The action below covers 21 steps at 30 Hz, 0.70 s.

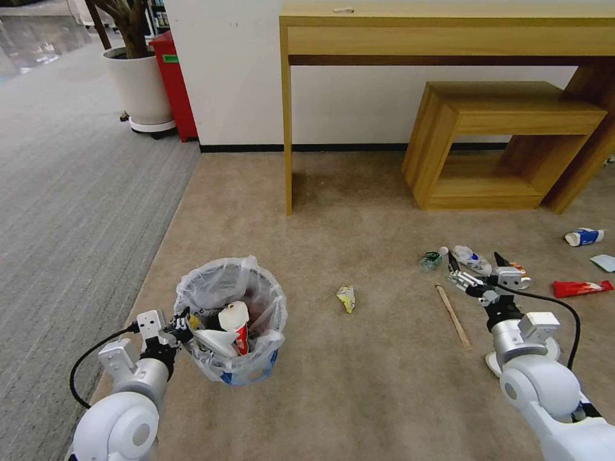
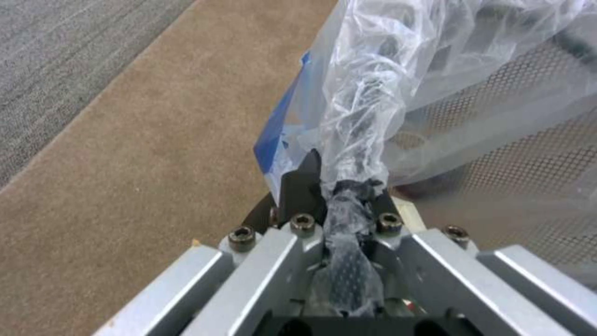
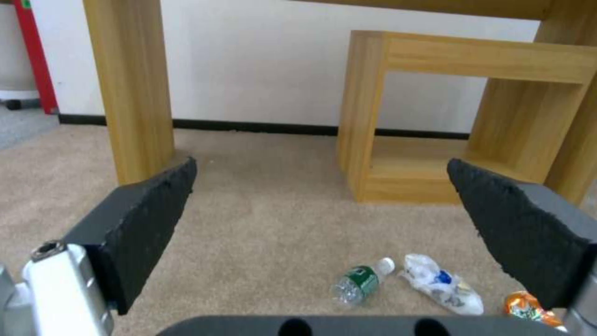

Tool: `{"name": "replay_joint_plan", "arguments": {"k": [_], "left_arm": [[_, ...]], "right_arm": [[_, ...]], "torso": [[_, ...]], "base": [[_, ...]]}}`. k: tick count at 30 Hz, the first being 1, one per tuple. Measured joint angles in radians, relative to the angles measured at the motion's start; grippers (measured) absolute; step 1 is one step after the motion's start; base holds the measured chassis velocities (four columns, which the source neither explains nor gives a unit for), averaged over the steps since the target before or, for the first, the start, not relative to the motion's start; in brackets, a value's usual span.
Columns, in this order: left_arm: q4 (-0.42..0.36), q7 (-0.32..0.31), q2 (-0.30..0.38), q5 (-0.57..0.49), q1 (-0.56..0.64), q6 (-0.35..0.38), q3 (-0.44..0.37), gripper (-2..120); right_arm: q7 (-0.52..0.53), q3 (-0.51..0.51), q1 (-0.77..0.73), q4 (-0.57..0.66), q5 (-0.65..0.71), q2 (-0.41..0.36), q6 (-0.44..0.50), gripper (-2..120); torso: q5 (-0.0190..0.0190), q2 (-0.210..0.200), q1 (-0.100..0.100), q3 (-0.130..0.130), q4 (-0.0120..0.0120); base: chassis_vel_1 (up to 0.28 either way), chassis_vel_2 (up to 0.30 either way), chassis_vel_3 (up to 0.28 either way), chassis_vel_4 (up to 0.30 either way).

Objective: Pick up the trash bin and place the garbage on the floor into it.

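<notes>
A two-armed wheeled robot works a littered stretch of beige short-pile carpet (image 1: 359, 358) in front of a light wooden desk (image 1: 448, 32). Its left gripper (image 1: 181, 324) is clamped tight on the rim of the small round wire-mesh trash bin (image 1: 232, 320), pinching a twisted fold of the crinkly clear plastic liner (image 2: 373, 93) between its jaws. The bin sits in front of the desk's left leg, well out from it on the robot's side; it already contains a red-and-white carton (image 1: 237, 326) and other scraps.

The right gripper (image 1: 477, 272), fingers spread wide and empty, hangs high over a cluster of rubbish lying in front of the low wooden open-sided stool (image 1: 506, 141): a small clear plastic bottle with a green label and white cap (image 3: 361, 282), a crumpled white-and-blue plastic wrapper (image 3: 441, 284) just beside it, and an orange foil scrap (image 3: 525, 308) near the right-hand pad. A thin wooden stick (image 1: 453, 317) lies nearer the robot, a yellowish crumpled wrapper (image 1: 346, 298) between the stick and the bin, and a flat red packet (image 1: 582, 288) further right.

The collecting stage appears to be in hand, with several pieces outstanding. The next move would seem to call for lowering the open fingers around one piece, probably the bottle, then carrying it across to the bin.

No lettering on any label can be read.
</notes>
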Motion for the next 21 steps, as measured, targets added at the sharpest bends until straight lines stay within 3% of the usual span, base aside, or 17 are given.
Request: {"name": "replay_joint_plan", "arguments": {"k": [21], "left_arm": [[-0.019,-0.002,-0.011,0.009,0.018,-0.003,-0.006,1]], "right_arm": [[-0.010,-0.025,-0.001,-0.019,-0.069,0.028,0.026,100]], "torso": [[0.0000,0.000,0.000,0.000,0.0000]], "base": [[0.000,0.000,0.000,0.000]]}}
